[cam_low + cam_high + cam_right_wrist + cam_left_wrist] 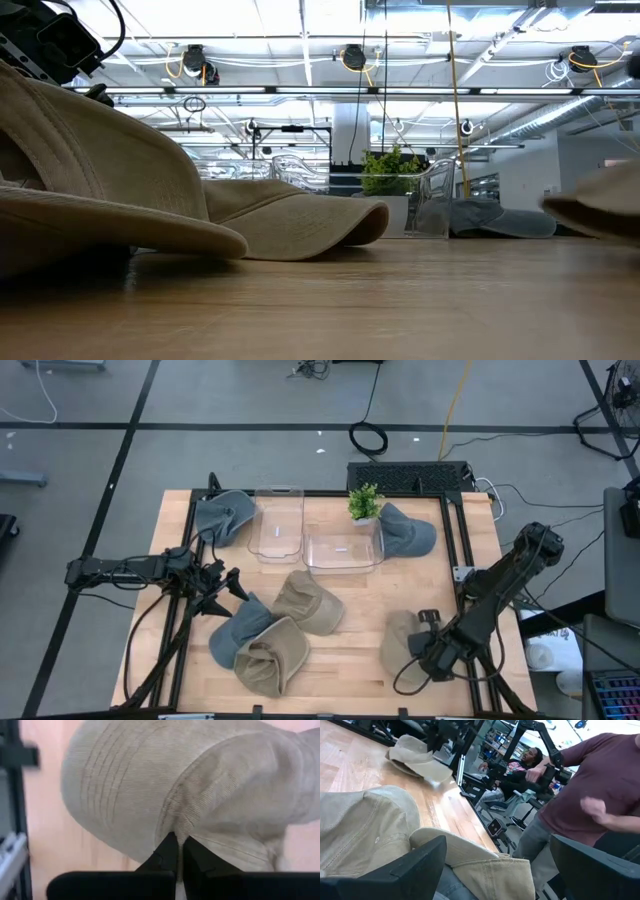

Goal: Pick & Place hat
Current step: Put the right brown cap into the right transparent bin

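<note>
Several caps lie on the table. A tan cap (403,637) is near the right near corner, and my right gripper (428,632) is shut on it. That cap fills the right wrist view (150,785). My left gripper (232,584) is open at the table's left side, beside a grey-blue cap (240,628) and near a tan cap (270,657). Its fingers stand wide apart by the grey-blue cap's edge and touch nothing. Another tan cap (308,600) rests mid-table. Two grey caps (224,515) (410,532) lie at the far side. My right gripper (178,846) pinches a raised fold of the tan cap's cloth (181,822), where the stitched brim meets the crown, between its two fingertips. The fingers come almost straight down from the table's right near side. Whether the cap is lifted clear, I cannot tell.
Two clear plastic bins (278,522) (343,547) stand at the far middle, with a small potted plant (364,503) behind them. A person in a maroon shirt (590,795) stands beyond the table edge, and another person sits farther off. Bare wood (360,610) lies between the caps.
</note>
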Tool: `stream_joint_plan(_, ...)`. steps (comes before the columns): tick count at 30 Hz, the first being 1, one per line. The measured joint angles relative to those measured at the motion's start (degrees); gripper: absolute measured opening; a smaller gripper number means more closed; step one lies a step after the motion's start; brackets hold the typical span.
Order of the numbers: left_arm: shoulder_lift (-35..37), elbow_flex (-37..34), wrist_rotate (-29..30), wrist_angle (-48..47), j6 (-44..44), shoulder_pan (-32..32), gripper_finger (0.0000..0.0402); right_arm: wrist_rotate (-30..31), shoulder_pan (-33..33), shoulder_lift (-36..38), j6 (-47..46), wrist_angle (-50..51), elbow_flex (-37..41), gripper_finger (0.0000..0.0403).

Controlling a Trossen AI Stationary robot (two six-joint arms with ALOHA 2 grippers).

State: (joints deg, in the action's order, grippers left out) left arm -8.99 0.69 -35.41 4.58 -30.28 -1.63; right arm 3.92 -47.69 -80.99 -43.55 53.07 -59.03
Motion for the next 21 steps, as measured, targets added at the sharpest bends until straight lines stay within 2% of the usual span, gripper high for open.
stream_joint_plan(4,0.01,0.01,-0.01,0.00,0.02,0.00,0.0361,3.38,3.54,0.00,2.34,0.23,-3.86,0.0000)
stream_joint_plan(12,0.00,0.00,0.01,0.00,0.00,-0.02,0.0361,5.37,12.64,0.00,4.61,-0.76,-8.78,0.0000)
stream_joint_plan(21,0.01,0.01,0.00,0.00,0.00,0.00,0.0361,6.60,21.65,0.00,8.45,-13.53,-9.59,0.0000)
